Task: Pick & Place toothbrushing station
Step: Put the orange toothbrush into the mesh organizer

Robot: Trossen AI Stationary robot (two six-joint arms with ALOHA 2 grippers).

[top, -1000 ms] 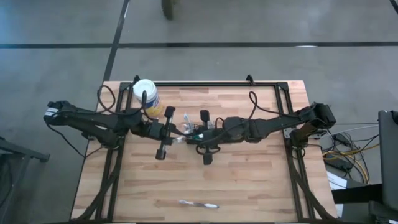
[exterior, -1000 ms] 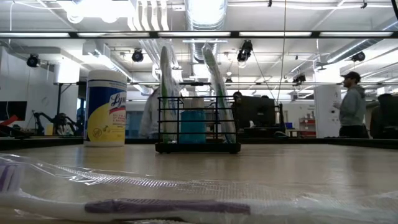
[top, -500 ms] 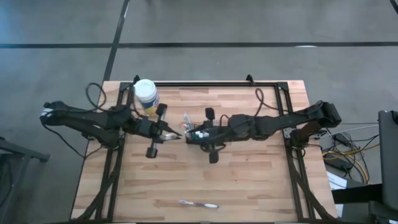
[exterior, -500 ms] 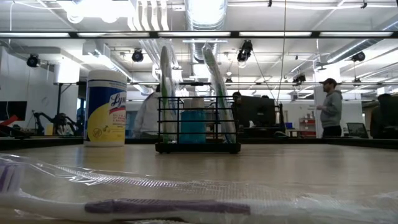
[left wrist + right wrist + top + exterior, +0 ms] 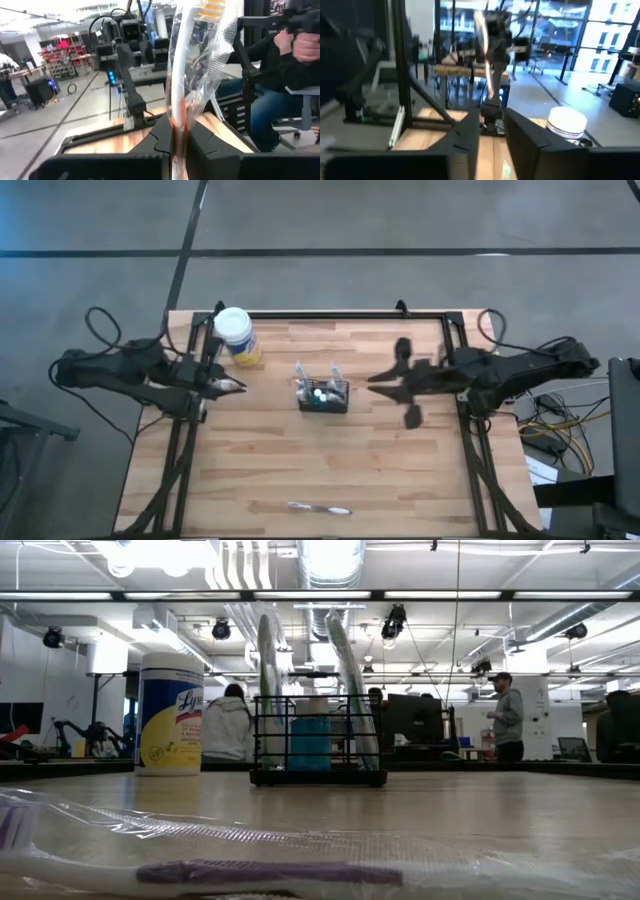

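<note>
Black wire toothbrushing station (image 5: 323, 396) sits upright near the middle of the wood table (image 5: 400, 480). It has brushes in clear wrap standing up in it & a blue thing inside, seen in the low view (image 5: 318, 745). No gripper touches it.

White-capped jar (image 5: 236, 335) w/ yellow label stands near the station, toward the table's back-left corner, apart from it. One more wrapped toothbrush (image 5: 319, 508) lies flat well away from the station, by the front edge of the table.

Left gripper (image 5: 234, 386) is left of the station, over the table's left side, not touching it. Its fingers (image 5: 165, 135) are pinched tight on a wrapped toothbrush (image 5: 181, 70) that sticks up past them.

Right gripper (image 5: 377, 385) is right of the station, w/ a gap between them. Its fingers (image 5: 467, 131) stand a bit apart w/ nothing between them.

Behind the table, the low view shows people in the room: one in a white top (image 5: 226, 726) & one standing far off (image 5: 506, 716).
</note>
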